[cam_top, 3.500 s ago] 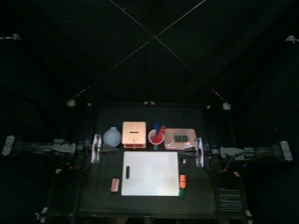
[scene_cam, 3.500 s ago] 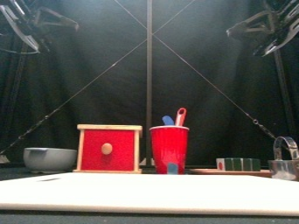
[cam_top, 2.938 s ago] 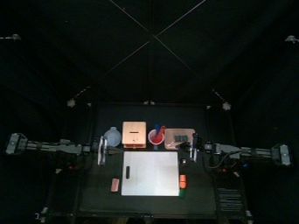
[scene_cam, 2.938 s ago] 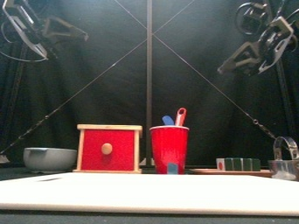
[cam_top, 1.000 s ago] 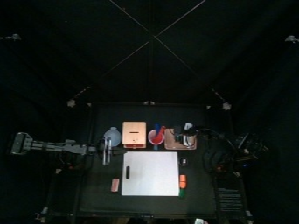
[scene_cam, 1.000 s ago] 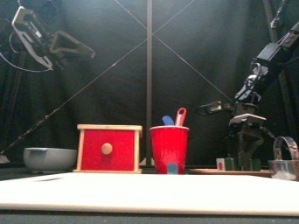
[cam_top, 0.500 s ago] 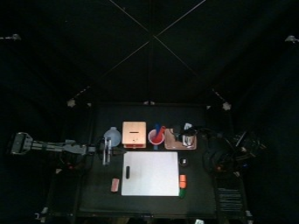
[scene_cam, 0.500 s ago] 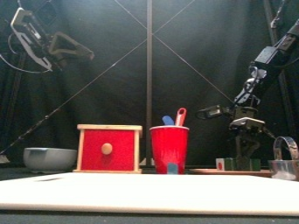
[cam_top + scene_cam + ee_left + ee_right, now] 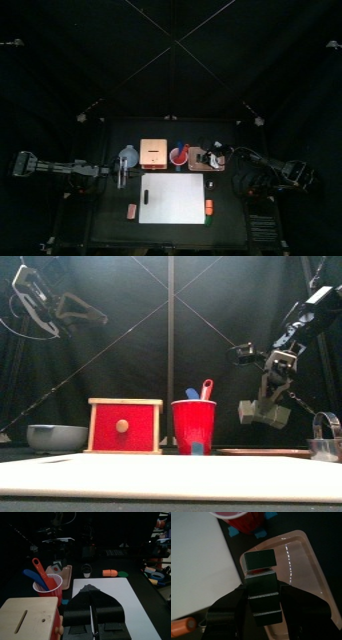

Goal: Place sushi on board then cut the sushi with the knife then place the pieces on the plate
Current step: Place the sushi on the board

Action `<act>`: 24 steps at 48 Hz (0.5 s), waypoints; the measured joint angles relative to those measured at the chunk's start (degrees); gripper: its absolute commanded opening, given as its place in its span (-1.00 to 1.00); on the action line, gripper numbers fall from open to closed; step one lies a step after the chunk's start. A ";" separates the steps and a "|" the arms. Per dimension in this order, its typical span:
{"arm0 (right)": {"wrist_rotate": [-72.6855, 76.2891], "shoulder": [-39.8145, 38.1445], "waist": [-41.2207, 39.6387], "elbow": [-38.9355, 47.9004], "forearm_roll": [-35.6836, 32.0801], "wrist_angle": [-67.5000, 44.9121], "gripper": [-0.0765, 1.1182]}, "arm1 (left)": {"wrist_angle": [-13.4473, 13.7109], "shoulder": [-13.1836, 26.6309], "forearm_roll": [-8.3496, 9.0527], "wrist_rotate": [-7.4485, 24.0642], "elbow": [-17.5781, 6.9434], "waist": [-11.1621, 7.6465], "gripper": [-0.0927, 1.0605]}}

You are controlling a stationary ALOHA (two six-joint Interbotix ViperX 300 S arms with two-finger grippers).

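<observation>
Black table [image 9: 114,225], right hand [image 9: 263,586] clamping sushi roll [image 9: 262,598], long axis along jaws

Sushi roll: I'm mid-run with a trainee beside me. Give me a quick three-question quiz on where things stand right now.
1. True or false: the sushi roll lies on the white cutting board.
2. Which arm's gripper holds the roll? A left, B right, C neither.
3. Fill in: the two toy knives stand in the red ____.

Key:
1. False. It is held in the air, with the pink tray behind it in the right wrist view.
2. B, the right gripper.
3. cup.
</observation>
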 measured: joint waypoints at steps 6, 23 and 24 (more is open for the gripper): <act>12.92 -3.16 3.43 0.79 -7.03 -0.09 0.12 | 0.00 0.00 0.00 0.00 0.09 -0.09 -0.89; 58.18 -8.00 20.57 0.26 -29.44 -0.35 0.12 | 0.00 0.00 0.00 -0.09 0.09 -0.09 -0.89; 61.00 -8.00 21.80 0.18 -30.94 -0.35 0.12 | -0.09 0.00 0.00 -0.09 0.00 -0.09 -0.89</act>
